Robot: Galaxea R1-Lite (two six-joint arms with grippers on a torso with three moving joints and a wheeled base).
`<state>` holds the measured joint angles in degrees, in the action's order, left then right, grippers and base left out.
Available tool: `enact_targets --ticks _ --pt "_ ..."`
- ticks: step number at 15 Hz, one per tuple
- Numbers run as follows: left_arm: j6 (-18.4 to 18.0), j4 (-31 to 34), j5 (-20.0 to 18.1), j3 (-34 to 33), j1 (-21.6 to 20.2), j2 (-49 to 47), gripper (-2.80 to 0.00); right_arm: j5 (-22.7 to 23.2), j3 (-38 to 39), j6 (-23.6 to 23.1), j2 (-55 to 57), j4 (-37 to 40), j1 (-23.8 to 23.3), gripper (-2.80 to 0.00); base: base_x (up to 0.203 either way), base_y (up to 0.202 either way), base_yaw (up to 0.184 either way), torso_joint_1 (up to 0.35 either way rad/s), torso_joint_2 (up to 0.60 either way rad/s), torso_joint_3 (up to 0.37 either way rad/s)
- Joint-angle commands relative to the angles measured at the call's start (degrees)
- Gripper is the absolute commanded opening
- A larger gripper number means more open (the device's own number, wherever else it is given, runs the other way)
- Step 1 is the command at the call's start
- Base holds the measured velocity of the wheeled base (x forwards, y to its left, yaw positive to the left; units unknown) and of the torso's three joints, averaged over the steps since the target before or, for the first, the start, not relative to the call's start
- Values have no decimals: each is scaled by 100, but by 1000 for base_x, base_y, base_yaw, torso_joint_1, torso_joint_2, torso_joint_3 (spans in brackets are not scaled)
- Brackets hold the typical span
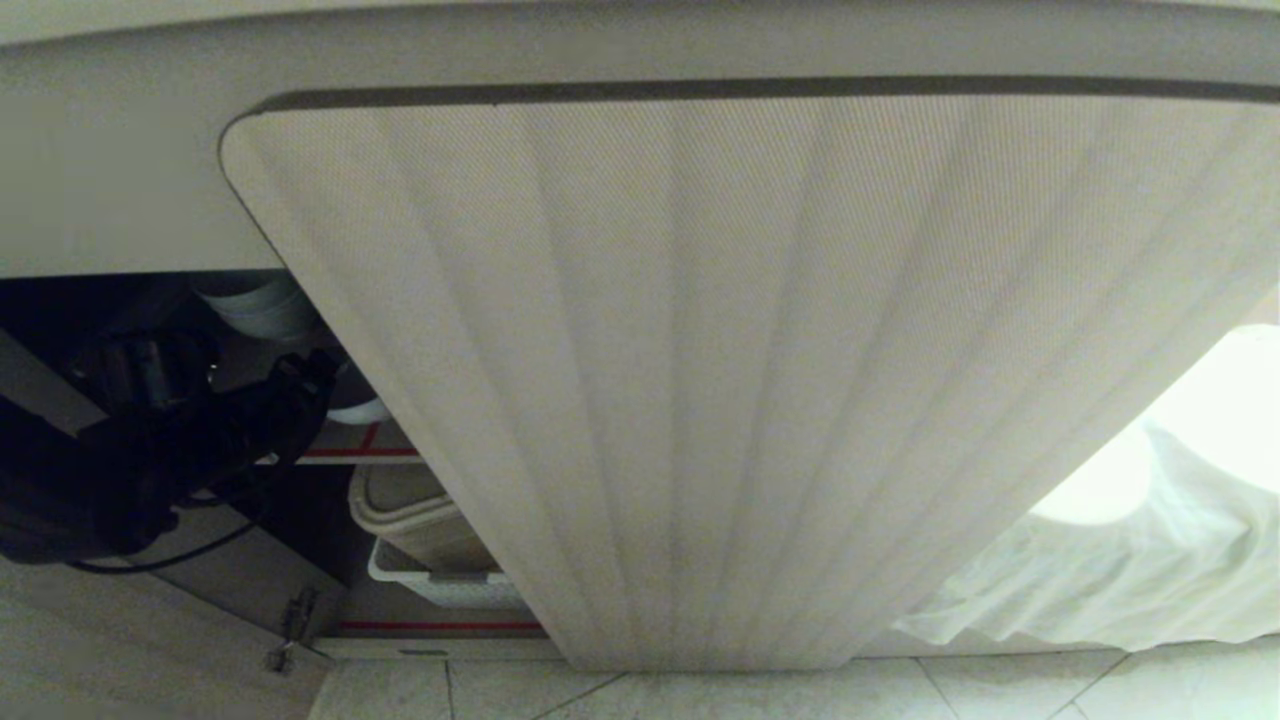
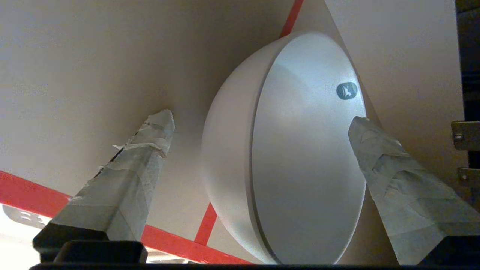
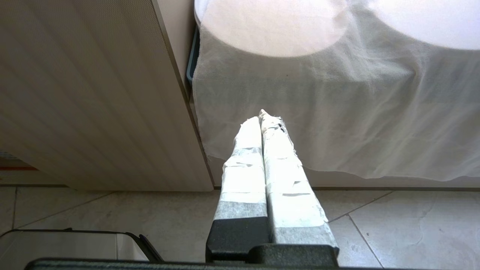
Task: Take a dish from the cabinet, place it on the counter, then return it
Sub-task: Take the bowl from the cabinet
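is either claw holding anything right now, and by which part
Nothing is held. The left claw stands open around the white bowl without gripping it; the right claw is shut and empty.

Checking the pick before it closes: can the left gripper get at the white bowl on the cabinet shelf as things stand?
Probably yes. The left gripper is open inside the cabinet, and the white bowl sits between its taped fingers with nothing in the way.
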<state>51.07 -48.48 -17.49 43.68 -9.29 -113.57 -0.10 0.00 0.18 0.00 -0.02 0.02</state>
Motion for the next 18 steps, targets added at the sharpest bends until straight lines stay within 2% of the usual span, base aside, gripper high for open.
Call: enact_targets --ticks 1,2,11,18 --pt "26 6 0 0 6 -104 0 1 0 -1 0 2 -2 -280 0 0 0 0 0 0" --pt "35 5 57 0 6 -113 -280 1 0 -1 0 -7 -2 -280 0 0 0 0 0 0" --pt "35 -13 115 62 6 -60 -280 1 0 -1 0 -7 0 -280 0 0 0 0 0 0" --pt "44 -460 71 71 24 -113 -280 1 0 -1 0 -7 -2 -280 0 0 0 0 0 0"
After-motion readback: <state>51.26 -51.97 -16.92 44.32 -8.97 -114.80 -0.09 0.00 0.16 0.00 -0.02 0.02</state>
